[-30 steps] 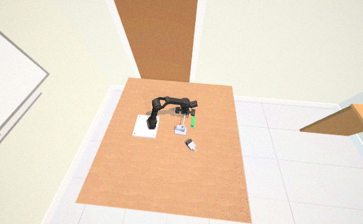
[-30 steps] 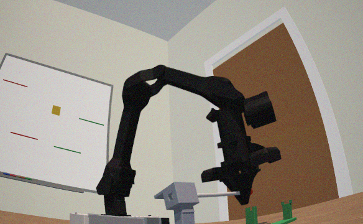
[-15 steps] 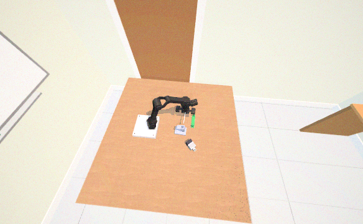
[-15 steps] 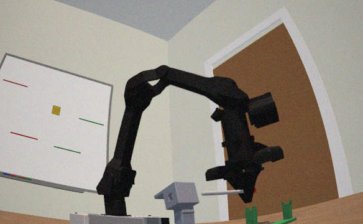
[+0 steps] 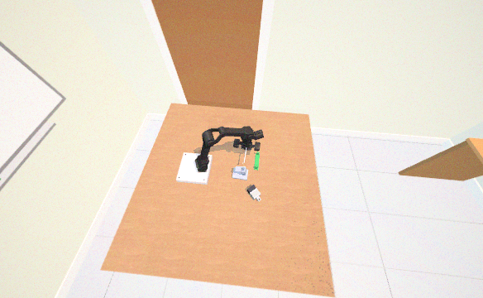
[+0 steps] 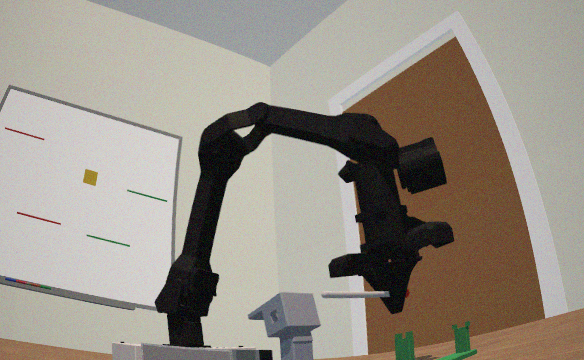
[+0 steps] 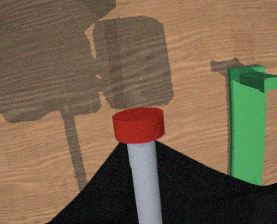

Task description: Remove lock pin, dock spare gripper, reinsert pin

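Note:
My gripper (image 5: pixel 246 146) (image 6: pixel 396 296) is shut on the lock pin (image 5: pixel 245 156) (image 6: pixel 354 294) (image 7: pixel 147 183), a thin pale rod with a red head (image 7: pixel 138 124). It holds the pin level above the table. In the exterior view the pin's free tip sits just clear of the grey mount (image 5: pixel 240 172) (image 6: pixel 292 314), whose socket is empty. The spare gripper (image 5: pixel 254 192), dark with white fingers, lies on the table in front of the mount.
A green stand (image 5: pixel 256 161) (image 6: pixel 405 345) (image 7: pixel 247 125) with two upright forks lies on the table beside the gripper. The arm's white base plate (image 5: pixel 185 174) sits to the left. The wooden table top (image 5: pixel 208 240) ends at a door behind.

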{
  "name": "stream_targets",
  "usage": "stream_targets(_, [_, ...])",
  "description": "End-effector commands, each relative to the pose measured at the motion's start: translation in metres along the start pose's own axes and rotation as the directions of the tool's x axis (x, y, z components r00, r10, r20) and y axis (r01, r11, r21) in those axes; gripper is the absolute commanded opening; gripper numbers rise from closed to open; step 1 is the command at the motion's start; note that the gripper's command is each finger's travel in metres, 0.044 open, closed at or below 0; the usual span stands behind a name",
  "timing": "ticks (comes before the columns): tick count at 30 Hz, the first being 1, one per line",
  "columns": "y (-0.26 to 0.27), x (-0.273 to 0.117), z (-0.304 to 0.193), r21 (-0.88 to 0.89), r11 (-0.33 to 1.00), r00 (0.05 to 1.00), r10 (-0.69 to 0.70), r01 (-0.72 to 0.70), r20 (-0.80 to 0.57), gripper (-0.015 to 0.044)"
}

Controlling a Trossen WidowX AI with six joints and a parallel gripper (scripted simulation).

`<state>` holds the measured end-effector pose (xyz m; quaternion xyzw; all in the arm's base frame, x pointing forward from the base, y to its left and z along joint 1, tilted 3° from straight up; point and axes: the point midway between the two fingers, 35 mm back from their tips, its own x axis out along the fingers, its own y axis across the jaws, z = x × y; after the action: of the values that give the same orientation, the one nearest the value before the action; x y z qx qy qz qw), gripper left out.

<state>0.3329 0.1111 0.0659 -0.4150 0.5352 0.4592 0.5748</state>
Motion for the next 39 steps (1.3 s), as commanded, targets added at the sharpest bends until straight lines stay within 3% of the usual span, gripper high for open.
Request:
stream_targets(1, [0.000, -0.008, 0.001, 0.000, 1.000, 1.000, -0.002, 0.002, 0.001, 0.0000])
stream_targets(39, [-0.072, -0.011, 0.043, -0.007, 1.000, 1.000, -0.002, 0.002, 0.001, 0.0000])
